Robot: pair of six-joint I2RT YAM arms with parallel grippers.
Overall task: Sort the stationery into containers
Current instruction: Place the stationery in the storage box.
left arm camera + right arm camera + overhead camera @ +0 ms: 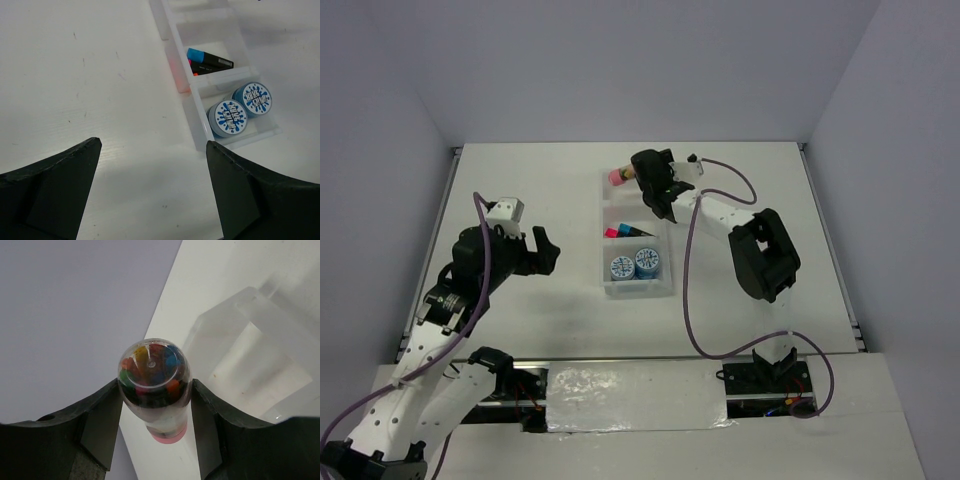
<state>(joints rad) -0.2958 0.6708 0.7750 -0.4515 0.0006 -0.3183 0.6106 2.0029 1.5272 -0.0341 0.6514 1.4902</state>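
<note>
The clear tray (606, 252) lies mid-table, long axis running away from me. Its near compartment holds two blue-and-white tubs (620, 268) (647, 261). The middle one holds the markers (625, 231). My right gripper (640, 176) is shut on the pink-capped tube (618, 176) and holds it tilted above the tray's far compartment. The right wrist view shows the tube (155, 385) end-on between the fingers, beside the tray (260, 335). My left gripper (542, 250) is open and empty left of the tray. The left wrist view shows the tubs (229, 116) and the markers (210, 59).
White walls enclose the table on the left, far and right sides. A purple cable (690, 300) loops from the right arm down to its base. The tray's left wall (200, 107) stands just right of my left gripper (152, 145).
</note>
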